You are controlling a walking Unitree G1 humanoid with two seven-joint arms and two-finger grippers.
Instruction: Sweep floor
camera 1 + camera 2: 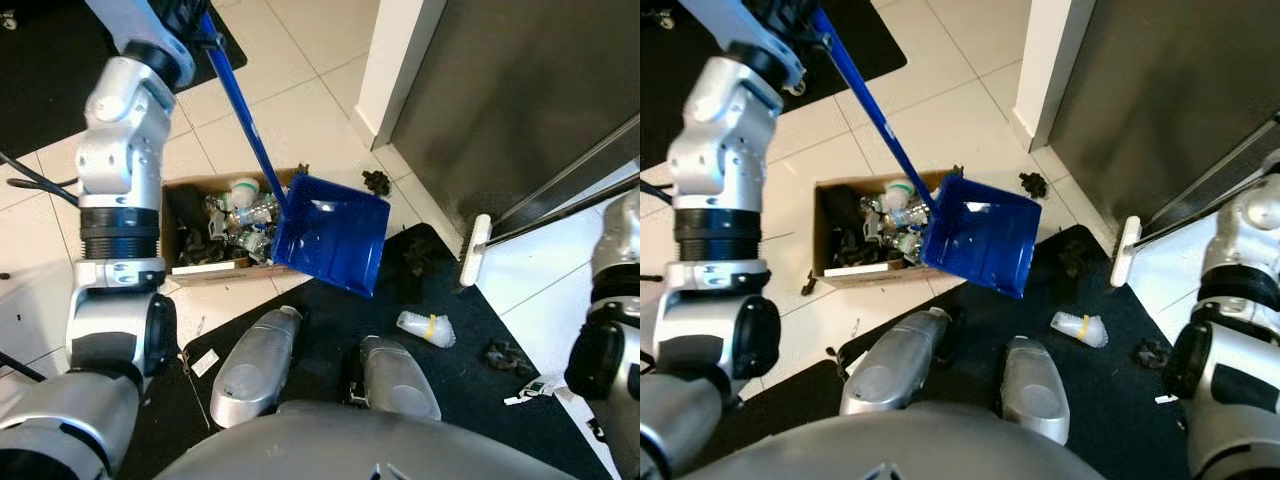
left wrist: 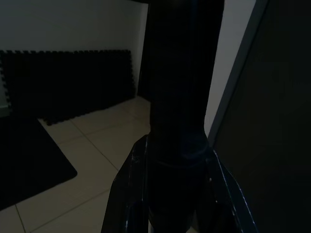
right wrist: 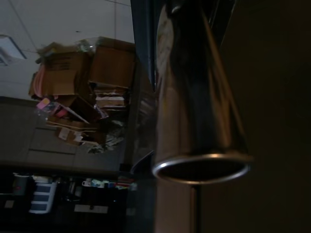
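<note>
1. My left arm (image 1: 118, 190) is raised high on my left, forearm pointing up and forward.
2. The left gripper (image 2: 177, 204) sits at the top of that arm, its two black fingers (image 2: 127, 189) closed around the blue dustpan handle (image 1: 240, 110).
3. My right arm (image 1: 1230, 330) is bent at my right side, elbow low.

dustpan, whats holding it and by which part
The left gripper holds the blue dustpan by the upper end of its long handle.
</note>
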